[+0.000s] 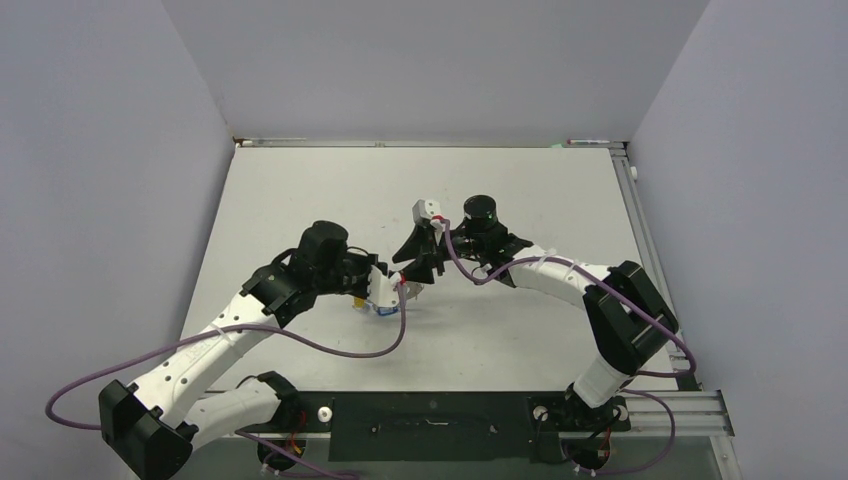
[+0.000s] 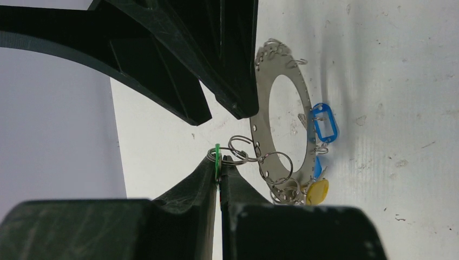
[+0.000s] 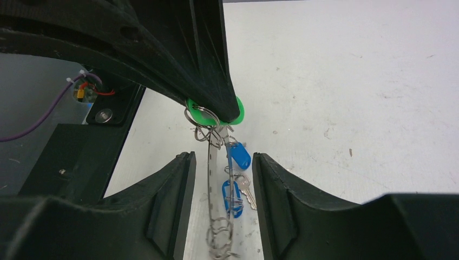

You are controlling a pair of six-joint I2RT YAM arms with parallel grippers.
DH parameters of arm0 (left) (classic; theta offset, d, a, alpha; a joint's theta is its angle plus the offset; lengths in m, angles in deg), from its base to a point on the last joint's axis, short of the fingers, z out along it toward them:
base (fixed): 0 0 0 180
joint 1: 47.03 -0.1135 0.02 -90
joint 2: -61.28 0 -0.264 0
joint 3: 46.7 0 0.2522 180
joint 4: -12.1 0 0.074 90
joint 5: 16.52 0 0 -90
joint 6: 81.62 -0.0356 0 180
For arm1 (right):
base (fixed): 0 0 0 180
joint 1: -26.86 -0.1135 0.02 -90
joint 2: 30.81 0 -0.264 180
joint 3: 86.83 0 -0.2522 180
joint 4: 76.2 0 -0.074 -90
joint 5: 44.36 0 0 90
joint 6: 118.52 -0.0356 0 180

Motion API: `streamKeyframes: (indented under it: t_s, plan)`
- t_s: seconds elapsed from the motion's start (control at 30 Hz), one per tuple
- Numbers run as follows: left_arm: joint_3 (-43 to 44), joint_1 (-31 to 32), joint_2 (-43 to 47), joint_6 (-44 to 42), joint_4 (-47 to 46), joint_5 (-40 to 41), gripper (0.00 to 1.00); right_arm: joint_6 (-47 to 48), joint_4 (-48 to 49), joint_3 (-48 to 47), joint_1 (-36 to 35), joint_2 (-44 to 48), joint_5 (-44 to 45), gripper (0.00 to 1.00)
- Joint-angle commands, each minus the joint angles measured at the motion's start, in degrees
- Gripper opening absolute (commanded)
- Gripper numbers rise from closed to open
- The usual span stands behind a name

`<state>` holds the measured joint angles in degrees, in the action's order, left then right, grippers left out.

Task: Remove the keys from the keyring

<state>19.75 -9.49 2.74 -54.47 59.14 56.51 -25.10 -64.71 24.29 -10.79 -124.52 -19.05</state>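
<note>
My left gripper [image 2: 221, 162] is shut on the green tag [image 2: 217, 158] of one key. Linked small split rings [image 2: 244, 150] hang the keyring [image 2: 261, 103] from that tag. The keyring is a flat silver ring with small holes round it. It also carries a blue tag [image 2: 325, 122], a yellow tag [image 2: 317, 190] and more small rings. In the right wrist view the keyring [image 3: 212, 173] hangs edge-on between the fingers of my open right gripper [image 3: 222, 160], touching neither. Blue tags [image 3: 238, 156] and a silver key [image 3: 248, 190] dangle beside it. From above, both grippers [image 1: 403, 288] [image 1: 428, 265] meet at mid-table.
The white table [image 1: 300, 190] is boxed in by grey walls. A black mounting plate [image 1: 430, 415] runs along its near edge and an aluminium rail [image 1: 640, 220] along its right side. Purple cables [image 1: 330, 350] loop off both arms.
</note>
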Motion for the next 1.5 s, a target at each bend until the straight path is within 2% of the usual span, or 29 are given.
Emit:
streamKeyframes:
  t_s: [0.0, 0.87, 1.03, 1.2, 1.27, 1.43, 1.47]
  plan:
    - [-0.4, -0.1, 1.7, -1.7, -2.2, -2.0, 0.0, 2.0, 1.1, -3.2, -1.0, 0.3, -2.9, 0.44]
    - [0.9, 0.0, 0.9, -1.9, -1.6, -3.0, 0.0, 6.3, -3.6, -3.7, -4.1, -0.8, -3.4, 0.39]
    - [1.1, 0.0, 0.7, -1.8, -1.6, -3.2, 0.0, 6.1, -3.7, -3.9, -4.1, -0.9, -2.9, 0.27]
    - [1.1, -0.1, 0.7, -0.8, -1.6, -2.6, 0.0, 5.1, -3.1, -4.0, -3.5, -0.7, -2.4, 0.06]
    - [1.1, -0.4, 0.8, 0.0, -1.7, -1.9, 0.0, 0.5, 0.6, -3.2, -2.2, -0.4, -2.7, 0.05]
    - [-0.9, -1.4, 1.3, -0.1, -1.3, -1.9, 0.0, -20.8, 27.6, 2.6, 1.9, 0.4, -3.9, 0.05]
    - [-1.4, -1.4, 1.3, 0.0, -1.6, -2.1, 0.0, -23.2, 29.9, 3.1, 2.1, 0.4, -3.7, 0.05]
